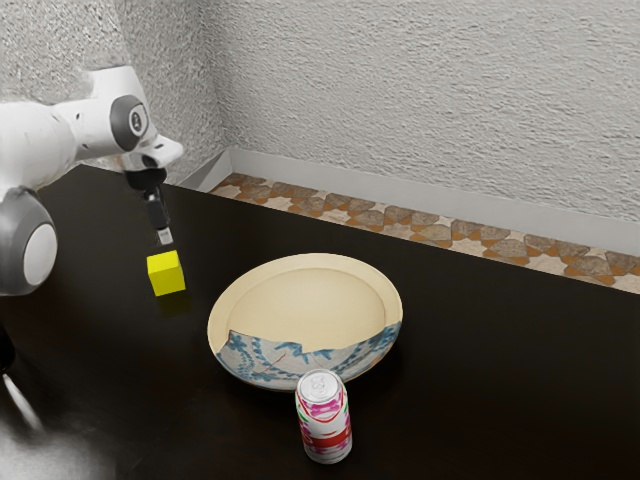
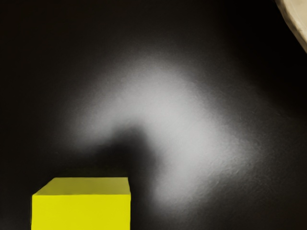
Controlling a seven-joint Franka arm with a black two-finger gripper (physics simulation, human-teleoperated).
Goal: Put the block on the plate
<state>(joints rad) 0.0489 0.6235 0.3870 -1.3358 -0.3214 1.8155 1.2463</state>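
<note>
Black tabletop [image 1: 500, 370] bears the block [image 1: 166, 275] below the pincer [image 1: 165, 238]; open or closed, I can't tell.

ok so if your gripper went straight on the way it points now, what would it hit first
Most likely the yellow block, below my gripper in the exterior view; depth is unclear, so it might slip past to the black table.

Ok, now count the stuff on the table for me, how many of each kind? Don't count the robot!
Block: 1
Plate: 1
Can: 1
Total: 3
</note>
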